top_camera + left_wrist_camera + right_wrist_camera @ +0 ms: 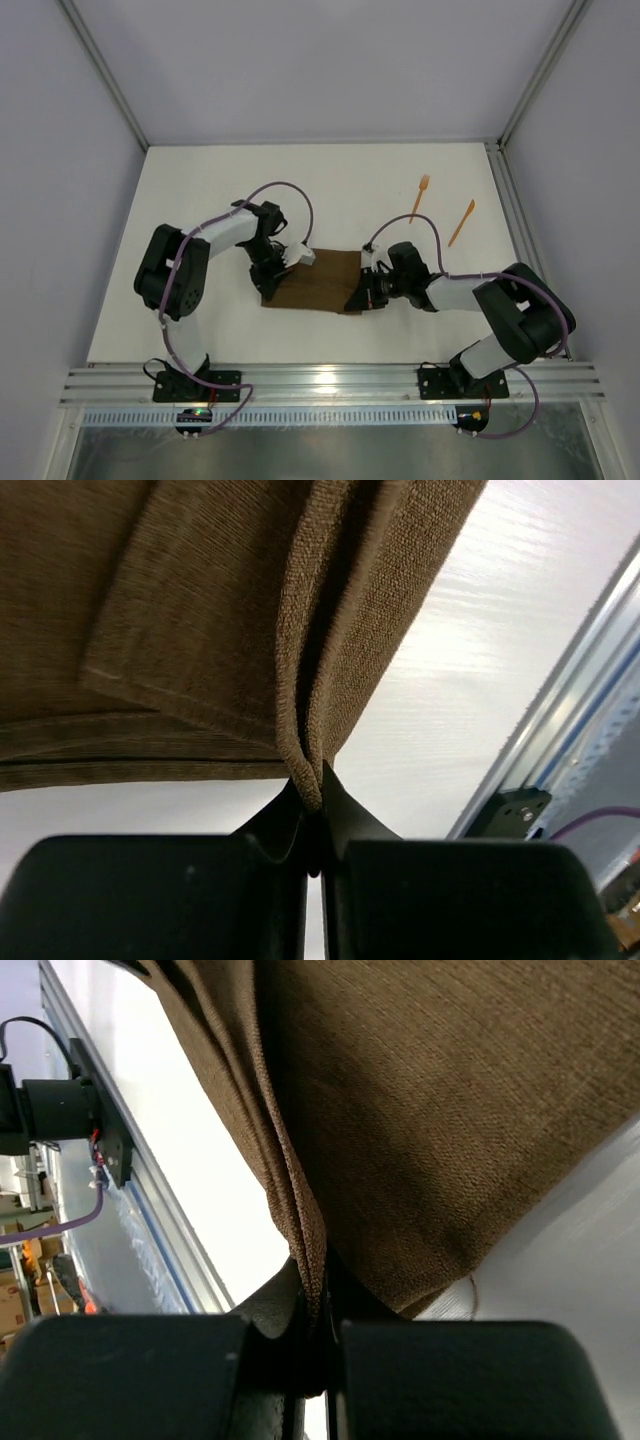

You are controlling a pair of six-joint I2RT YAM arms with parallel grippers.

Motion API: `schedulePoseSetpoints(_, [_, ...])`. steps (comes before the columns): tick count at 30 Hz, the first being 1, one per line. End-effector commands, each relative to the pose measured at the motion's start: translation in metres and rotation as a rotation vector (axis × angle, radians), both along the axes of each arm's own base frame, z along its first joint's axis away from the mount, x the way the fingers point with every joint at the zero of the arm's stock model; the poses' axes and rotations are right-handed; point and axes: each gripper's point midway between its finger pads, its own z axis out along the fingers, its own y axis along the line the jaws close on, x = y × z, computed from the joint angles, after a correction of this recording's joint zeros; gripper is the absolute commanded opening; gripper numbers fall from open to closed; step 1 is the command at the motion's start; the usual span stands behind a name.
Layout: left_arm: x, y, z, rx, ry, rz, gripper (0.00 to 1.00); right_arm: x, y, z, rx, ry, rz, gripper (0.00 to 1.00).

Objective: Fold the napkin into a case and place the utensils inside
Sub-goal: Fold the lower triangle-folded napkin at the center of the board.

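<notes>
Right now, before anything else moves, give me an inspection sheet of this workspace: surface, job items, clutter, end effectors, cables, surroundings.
Surface: white table, no marks seen.
Job's things: dark brown napkin, folded, lying between the arms; orange fork and orange pointed utensil lie apart from it, at the far right.
Clutter: nothing seen.
End effectors: left end effector shut on the napkin's left edge; right end effector shut on its right edge.
Cables: purple cables loop along both arms.
Surroundings: metal rail at the near edge; plain walls around.
</notes>
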Motion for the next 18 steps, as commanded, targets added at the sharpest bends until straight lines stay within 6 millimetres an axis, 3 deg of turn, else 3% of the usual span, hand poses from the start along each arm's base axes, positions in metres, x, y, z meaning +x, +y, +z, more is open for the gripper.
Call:
schedulePoseSetpoints(1, [-0.023, -0.004, 0.013, -0.061, 0.049, 0.048, 0.06, -0.017, -0.002, 0.011, 0.039, 0.042, 0.016, 0.03])
schedulePoseSetpoints(4, [-0.027, -0.009, 0.025, -0.095, 0.039, 0.074, 0.24, -0.025, -0.004, 0.009, 0.038, 0.078, 0.028, 0.03])
schedulePoseSetpoints(5, [-0.024, -0.011, 0.029, -0.107, 0.024, 0.084, 0.35, -0.028, -0.004, 0.008, 0.035, 0.094, 0.041, 0.03])
schedulePoseSetpoints(8, [0.002, -0.018, 0.044, -0.109, -0.078, 0.162, 0.55, -0.026, -0.003, 0.010, 0.019, 0.108, 0.060, 0.03])
schedulePoseSetpoints(13, [0.041, -0.031, 0.062, -0.132, -0.204, 0.254, 0.56, -0.016, 0.000, 0.007, -0.006, 0.116, 0.062, 0.03])
schedulePoseSetpoints(18, [0.056, -0.041, 0.056, -0.140, -0.251, 0.261, 0.56, -0.014, 0.000, 0.006, -0.009, 0.118, 0.050, 0.03])
